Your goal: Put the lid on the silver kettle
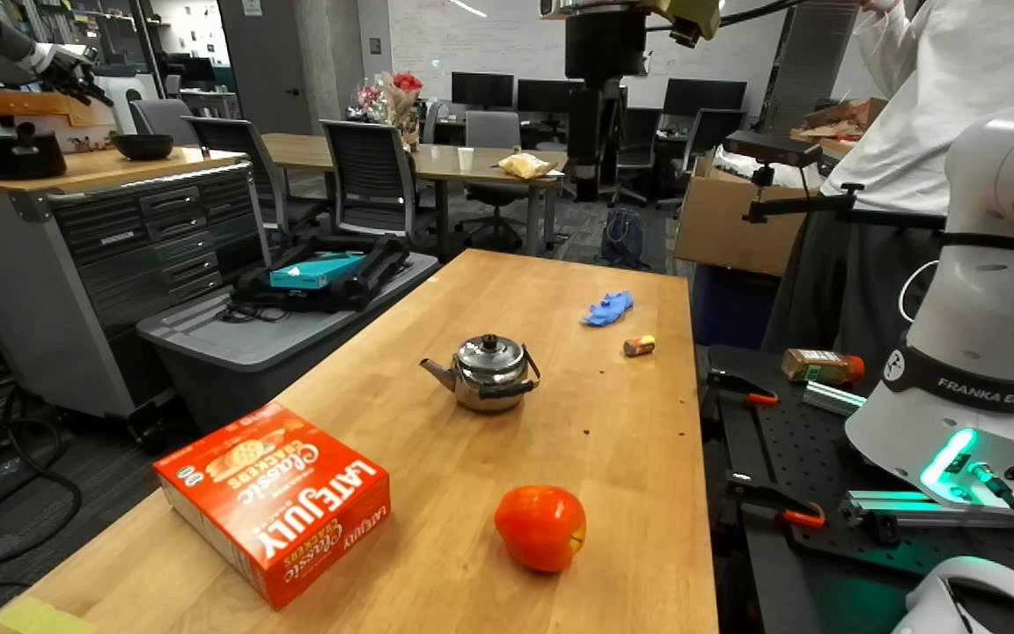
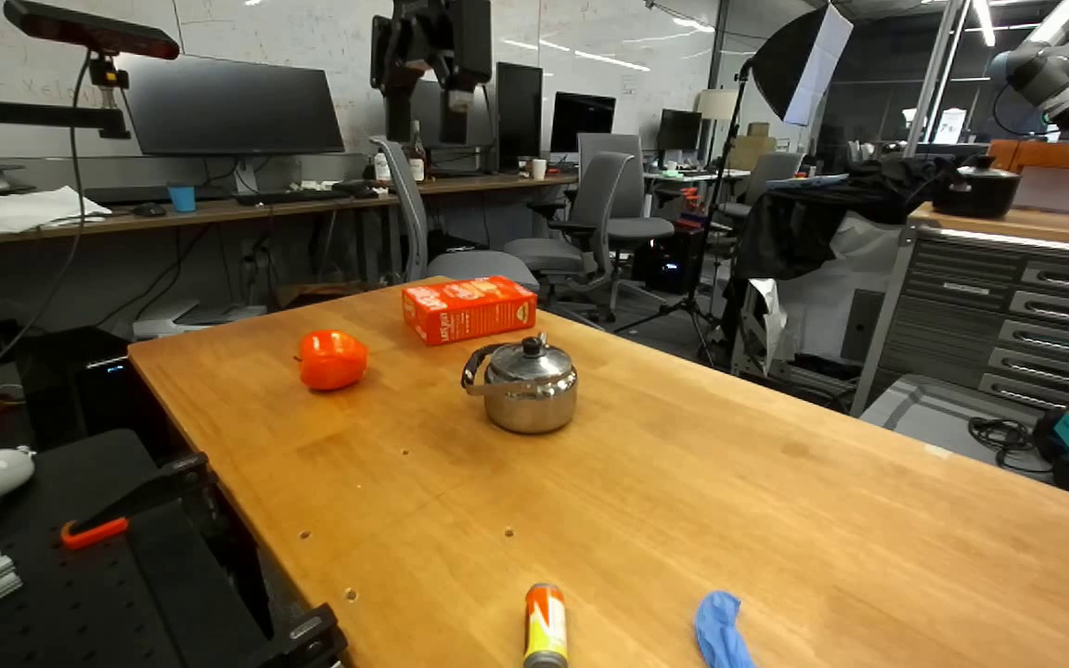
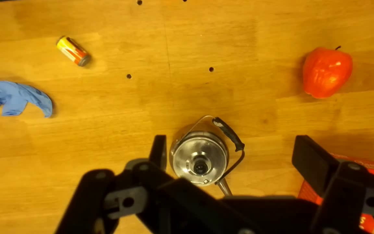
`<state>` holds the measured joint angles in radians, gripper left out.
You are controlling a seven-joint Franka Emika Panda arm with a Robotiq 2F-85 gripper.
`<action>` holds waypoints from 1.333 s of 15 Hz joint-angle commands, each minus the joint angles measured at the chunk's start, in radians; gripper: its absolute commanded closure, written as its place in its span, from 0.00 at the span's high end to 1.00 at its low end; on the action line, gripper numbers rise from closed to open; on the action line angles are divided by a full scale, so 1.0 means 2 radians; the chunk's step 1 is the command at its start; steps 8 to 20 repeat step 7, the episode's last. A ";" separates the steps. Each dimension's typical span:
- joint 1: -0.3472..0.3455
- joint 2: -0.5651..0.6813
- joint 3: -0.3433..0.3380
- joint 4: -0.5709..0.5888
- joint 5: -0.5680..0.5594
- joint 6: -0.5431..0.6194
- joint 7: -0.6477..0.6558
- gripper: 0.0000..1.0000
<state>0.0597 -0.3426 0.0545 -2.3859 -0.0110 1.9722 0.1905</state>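
Note:
The silver kettle stands upright on the wooden table, its silver spout and side-lowered handle showing. It also shows in an exterior view and in the wrist view. The silver lid with a black knob sits on top of the kettle, seated on its opening; it also shows in an exterior view and in the wrist view. My gripper is wide open and empty, high above the table. In both exterior views the gripper hangs well apart from the kettle.
A red cracker box and a red-orange fruit stand near the kettle. A small battery-like cylinder and a crumpled blue glove lie on the table on the fruit's far side. The robot base stands beside the table.

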 commanded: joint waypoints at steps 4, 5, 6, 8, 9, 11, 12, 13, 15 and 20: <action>-0.006 -0.006 0.005 -0.004 -0.001 -0.010 -0.002 1.00; -0.006 -0.005 0.005 -0.005 -0.001 -0.010 -0.001 1.00; -0.006 -0.004 0.005 -0.005 -0.001 -0.010 -0.001 1.00; -0.005 -0.004 0.005 -0.005 -0.001 -0.010 -0.001 1.00; -0.005 -0.004 0.005 -0.005 -0.001 -0.010 -0.001 1.00; -0.005 -0.004 0.005 -0.005 -0.001 -0.010 -0.001 1.00; -0.005 -0.004 0.005 -0.005 -0.001 -0.010 -0.001 1.00; -0.005 -0.004 0.005 -0.005 -0.001 -0.010 -0.001 1.00; -0.005 -0.004 0.005 -0.005 -0.001 -0.010 -0.001 1.00; -0.005 -0.004 0.005 -0.005 -0.001 -0.010 -0.001 1.00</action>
